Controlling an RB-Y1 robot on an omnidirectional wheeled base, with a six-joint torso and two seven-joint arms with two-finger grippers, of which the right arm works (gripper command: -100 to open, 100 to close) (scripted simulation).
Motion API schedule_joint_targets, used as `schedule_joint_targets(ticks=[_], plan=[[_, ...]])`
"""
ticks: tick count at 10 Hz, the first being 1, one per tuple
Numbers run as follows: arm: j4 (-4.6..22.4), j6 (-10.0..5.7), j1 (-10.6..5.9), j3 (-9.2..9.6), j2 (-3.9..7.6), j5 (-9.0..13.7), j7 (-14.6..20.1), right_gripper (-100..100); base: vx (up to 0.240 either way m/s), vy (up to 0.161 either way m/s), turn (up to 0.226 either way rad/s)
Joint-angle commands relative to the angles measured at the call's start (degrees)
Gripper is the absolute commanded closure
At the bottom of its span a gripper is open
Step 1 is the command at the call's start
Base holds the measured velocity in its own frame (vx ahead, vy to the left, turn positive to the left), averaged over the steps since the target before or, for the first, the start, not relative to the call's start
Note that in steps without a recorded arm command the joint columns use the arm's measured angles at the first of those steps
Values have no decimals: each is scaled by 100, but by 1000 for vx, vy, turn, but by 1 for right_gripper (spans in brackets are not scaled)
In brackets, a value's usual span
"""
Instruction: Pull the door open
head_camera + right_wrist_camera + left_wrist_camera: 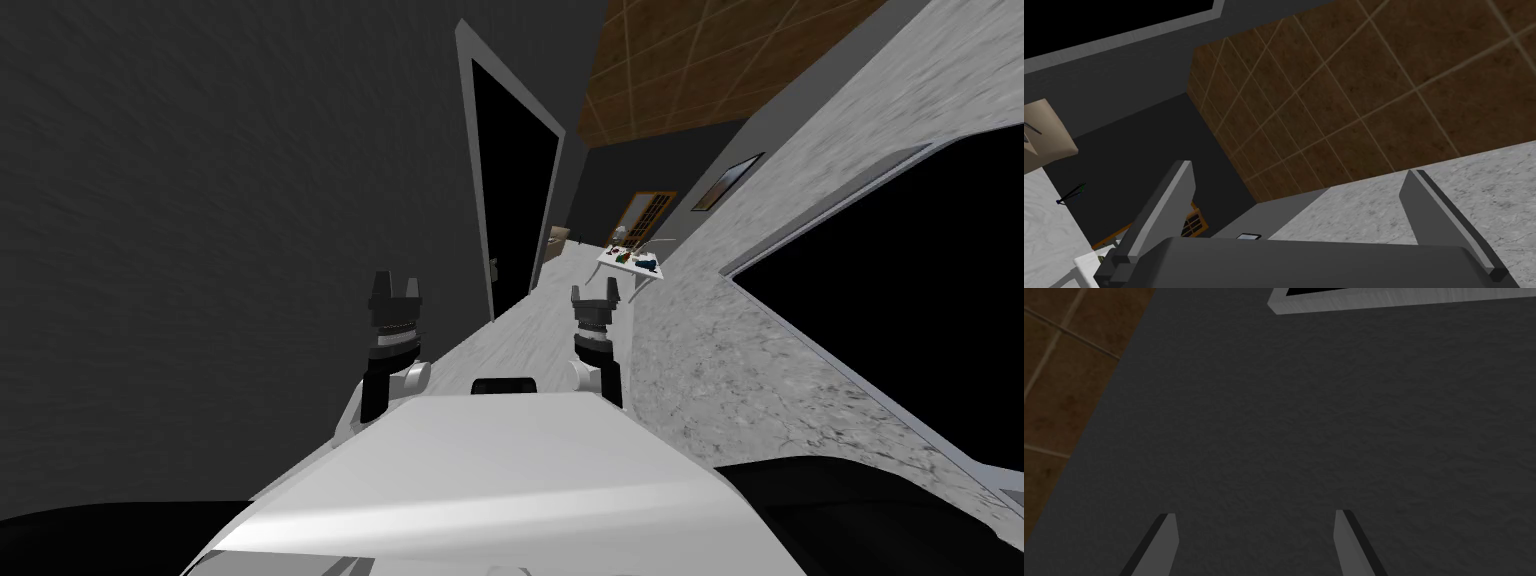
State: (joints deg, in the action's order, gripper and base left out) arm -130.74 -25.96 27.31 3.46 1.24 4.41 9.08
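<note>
We record a corridor with both arms standing ahead of the torso. The left tool (393, 292) is near the dark grey wall (200, 200) on the left. Its fingers (1163, 543) are spread wide, with nothing between them, and they face that wall.

The door frame (480, 170) is light grey and set in the same wall. It lies farther along, ahead and to the right of the left tool and well apart from it. Inside the frame we see a black area (520, 180), and we cannot tell whether a door leaf hangs there. A small dark shape (494, 270) sits at the frame's near edge, low down. It may be a handle, but this is not confirmed.

The right tool (596, 297) stands over the pale marbled floor (540, 320). Its fingers (1169, 200) are likewise spread and grip nothing.

On the right runs a grey marbled wall (760, 330) with a picture (728, 180) on it farther along. At the far end stands a white table (612, 264) carrying small items, with a wooden-framed piece (648, 212) behind it. The ceiling (720, 60) is brown and tiled
</note>
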Motion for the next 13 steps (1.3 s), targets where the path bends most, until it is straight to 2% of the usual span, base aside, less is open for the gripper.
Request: schedule_joint_targets(ticks=[1,8,13], plan=[[209,-16,-103,21,79,-70,-179,-100,29,-31,117],[1029,-81,-505,103,370,-346,-882,-100,93,6,69],[1771,-139,-869,177,622,-596,-1518,-100,89,-2,85]])
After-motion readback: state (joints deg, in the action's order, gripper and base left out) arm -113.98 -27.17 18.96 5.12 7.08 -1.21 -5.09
